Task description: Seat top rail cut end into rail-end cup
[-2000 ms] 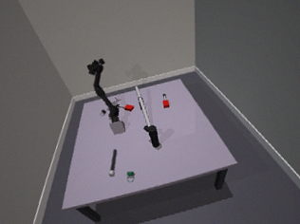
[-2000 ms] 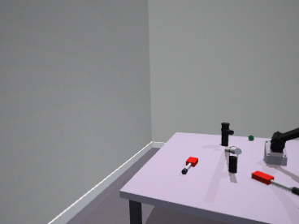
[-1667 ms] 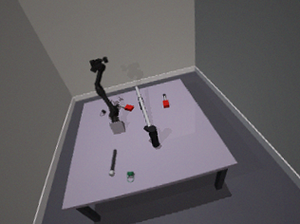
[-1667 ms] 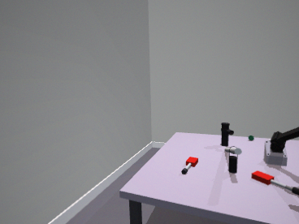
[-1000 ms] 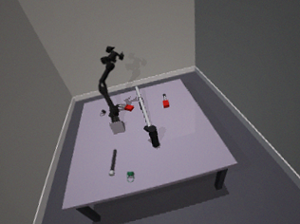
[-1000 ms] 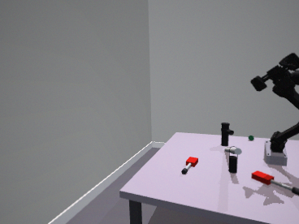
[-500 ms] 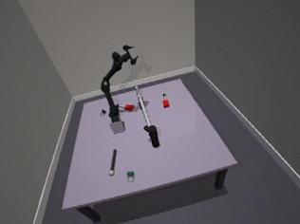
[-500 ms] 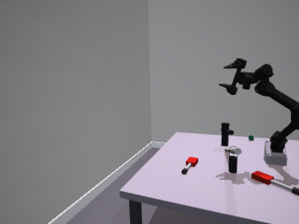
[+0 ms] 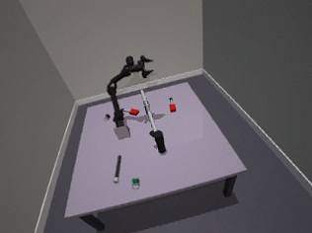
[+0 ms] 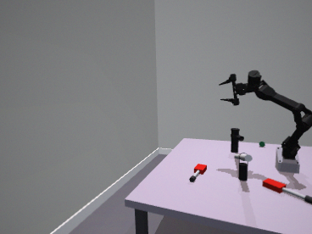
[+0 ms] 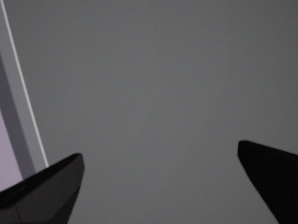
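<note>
While the gripper [image 9: 147,65] hangs high above the far edge of the surface [image 9: 195,139], its jaws stand wide apart with nothing between them; the wrist view shows two dark fingertips against grey wall and floor, with a strip of the lilac tabletop at left.

Arm [image 9: 114,91]: black, raised and reaching toward twelve o'clock in the top view, mounted on a grey base block [image 9: 122,133] at about nine o'clock from the rail. Judged to be well clear of all work items, likely in transit toward them.

Rail [image 9: 147,109]: pale bar running from roughly twelve to six o'clock near the surface's centre, untouched. Its near end meets the big post [image 9: 159,142], a dark upright; whether the cut end sits in the cup cannot be told at this size, and band and cup are not distinguishable.

Other items: red block [image 9: 134,111] beside the arm base; red-and-white piece [image 9: 173,106] at two o'clock from the post; dark rod with white tip [image 9: 117,169] at seven o'clock; small green item [image 9: 135,183] near the front edge.

Writing or labels: none legible.
</note>
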Available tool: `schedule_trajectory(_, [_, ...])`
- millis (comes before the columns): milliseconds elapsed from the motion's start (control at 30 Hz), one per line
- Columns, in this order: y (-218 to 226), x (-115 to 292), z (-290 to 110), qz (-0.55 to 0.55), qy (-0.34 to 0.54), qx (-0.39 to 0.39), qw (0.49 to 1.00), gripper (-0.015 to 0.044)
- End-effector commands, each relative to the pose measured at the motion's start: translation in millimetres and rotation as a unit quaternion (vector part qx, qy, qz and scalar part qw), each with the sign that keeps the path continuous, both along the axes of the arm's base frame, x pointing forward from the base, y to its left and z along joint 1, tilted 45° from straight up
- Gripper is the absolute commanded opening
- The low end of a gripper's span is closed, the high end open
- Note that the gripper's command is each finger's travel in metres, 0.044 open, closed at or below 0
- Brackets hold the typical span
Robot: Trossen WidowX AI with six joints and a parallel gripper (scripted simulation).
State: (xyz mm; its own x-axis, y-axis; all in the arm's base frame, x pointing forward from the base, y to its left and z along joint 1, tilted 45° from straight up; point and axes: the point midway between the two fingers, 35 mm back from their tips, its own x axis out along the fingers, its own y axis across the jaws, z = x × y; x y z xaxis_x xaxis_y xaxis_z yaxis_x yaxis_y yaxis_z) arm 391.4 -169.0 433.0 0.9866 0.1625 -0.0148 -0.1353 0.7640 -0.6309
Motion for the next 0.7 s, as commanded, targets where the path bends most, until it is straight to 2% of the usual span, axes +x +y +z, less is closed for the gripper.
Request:
schedule_trajectory(0, [-18, 7, -73, -0.011, 0.106, 0.1, 0.989, 0.044])
schedule_trajectory(167, [-28, -1, -153, -0.032, 0.224, 0.218, 0.949, 0.044])
schedule_trajectory(333, [-25, -24, -228, -0.054, 0.339, 0.337, 0.877, 0.044])
schedule_trajectory(533, [-2, -71, -307, -0.08, 0.472, 0.48, 0.735, 0.044])
schedule_trajectory(667, [18, -102, -337, -0.09, 0.533, 0.552, 0.635, 0.044])
